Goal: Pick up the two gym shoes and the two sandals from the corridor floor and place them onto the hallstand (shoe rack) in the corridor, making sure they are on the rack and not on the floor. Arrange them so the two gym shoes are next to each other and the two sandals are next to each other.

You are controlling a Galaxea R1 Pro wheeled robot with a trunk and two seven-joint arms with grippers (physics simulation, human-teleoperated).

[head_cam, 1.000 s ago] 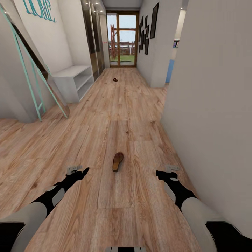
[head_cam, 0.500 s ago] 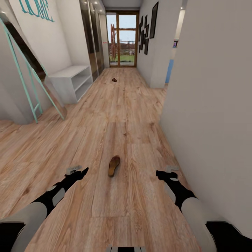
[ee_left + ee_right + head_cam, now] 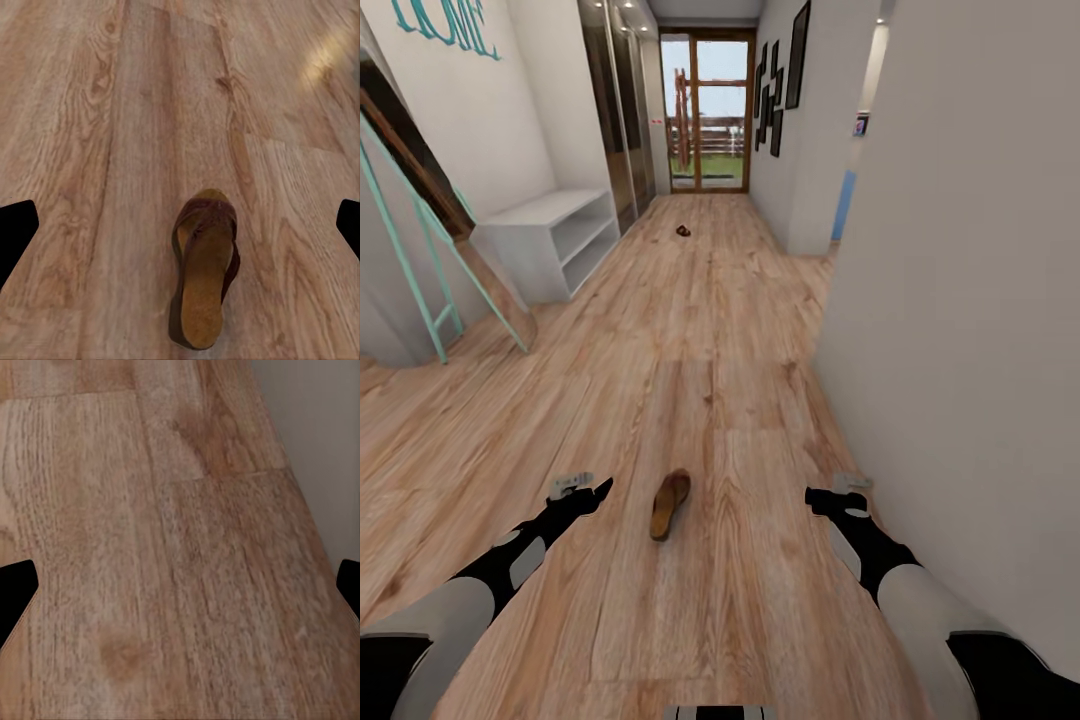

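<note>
Both claws hang low over the floor (image 3: 710,330) with nothing in them: the left gripper (image 3: 582,490) and the right gripper (image 3: 830,493) each show, in their wrist views, dark fingertips set far apart at the frame edges, so both stand wide open.

Between them, but clearly closer to the left claw, lies one sandal (image 3: 670,504) on the planks. Its long axis runs roughly along the corridor, leaning slightly across it, with the strap end pointing down the hall and the bare heel end toward the robot. In the left wrist view the sandal (image 3: 205,266) sits ahead of the open fingers and a little to one side of their centre line, footbed up.

The left arm looks the better placed for the pick; it would need to shift inward and descend so the fingers straddle the sole across its narrow width.

A second small brown shape, likely the other sandal (image 3: 683,231), lies far down the corridor. The rack (image 3: 540,240) stands against the left wall, well apart from both.
</note>
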